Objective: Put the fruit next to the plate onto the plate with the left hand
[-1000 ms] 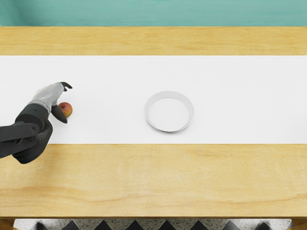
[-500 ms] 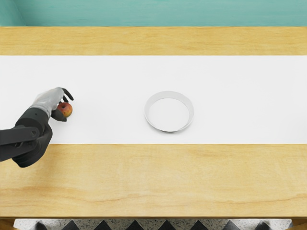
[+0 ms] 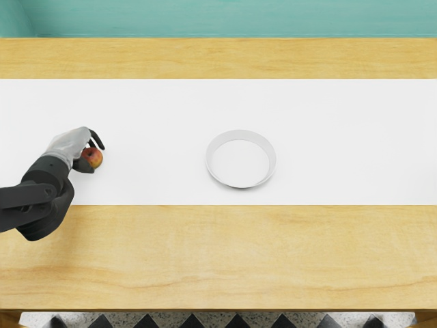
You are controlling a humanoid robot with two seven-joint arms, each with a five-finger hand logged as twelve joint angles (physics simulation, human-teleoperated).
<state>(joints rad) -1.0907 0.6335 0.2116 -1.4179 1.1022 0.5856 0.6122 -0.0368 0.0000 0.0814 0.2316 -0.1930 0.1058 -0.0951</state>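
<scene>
A white plate [image 3: 209, 161] is seen near the middle of a white strip [image 3: 341, 137] that is laid across a wooden desk [image 3: 218, 253]. The plate is round, with a raised rim, and nothing is carried on it.

The fruit [image 3: 94, 159] is found well to the left of the plate, at about the same depth on the desk, over the white strip and near its front edge. It is small and round, red with a yellowish patch. It is not on the plate and is well apart from it.

The left hand [image 3: 69, 146] is placed at the fruit, on the side turned away from the plate. Its arm [image 3: 31, 205] is brought in from the left edge, dark at the forearm and pale grey at the back of the hand. The fingers [image 3: 98, 141] are curled narrowly over the top of the fruit, with dark tips shown above it, and the thumb [image 3: 82, 167] is pressed in from the near side, so that the fruit is enclosed between them. Whether the fruit is resting on the strip or held just clear of it cannot be told from this slant.

Behind the plate, bare wood is shown, and then a teal wall [image 3: 218, 17].
</scene>
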